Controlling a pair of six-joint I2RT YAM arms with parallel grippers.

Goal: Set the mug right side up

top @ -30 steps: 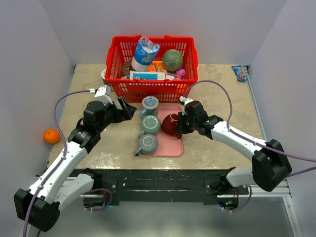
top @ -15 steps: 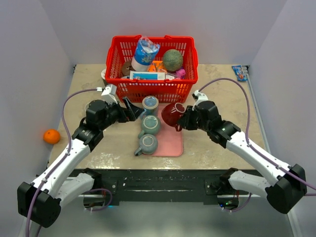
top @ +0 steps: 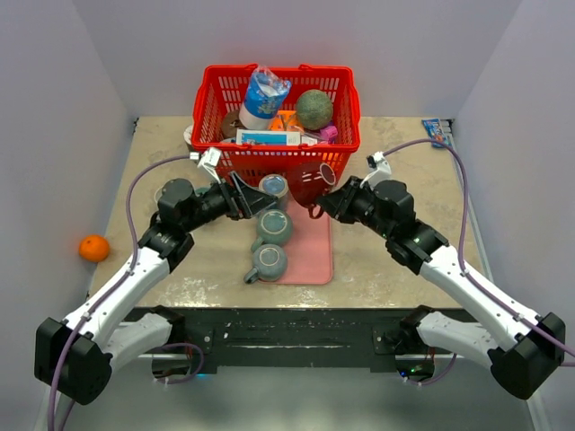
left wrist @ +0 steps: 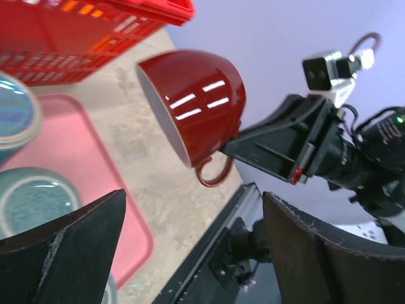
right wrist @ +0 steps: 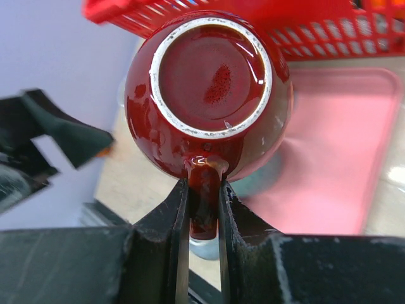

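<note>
The dark red mug (top: 310,182) hangs in the air above the back of the pink tray (top: 314,260), tipped on its side. My right gripper (top: 325,205) is shut on its handle (right wrist: 204,196). In the right wrist view the mug's (right wrist: 209,95) base faces the camera. My left gripper (top: 260,199) is open just left of the mug, empty. In the left wrist view the mug (left wrist: 193,104) floats beyond my open left gripper (left wrist: 193,212), its mouth turned down and to the left.
A red basket (top: 278,160) full of groceries stands right behind the mug. Three teal mugs (top: 272,227) line the tray's left edge. An orange (top: 93,248) lies off the table's left side and a blue packet (top: 437,132) at the back right.
My right gripper has lifted the red mug off the tray and carried it back toward the basket, turning it. My left arm has reached right toward the mug.
</note>
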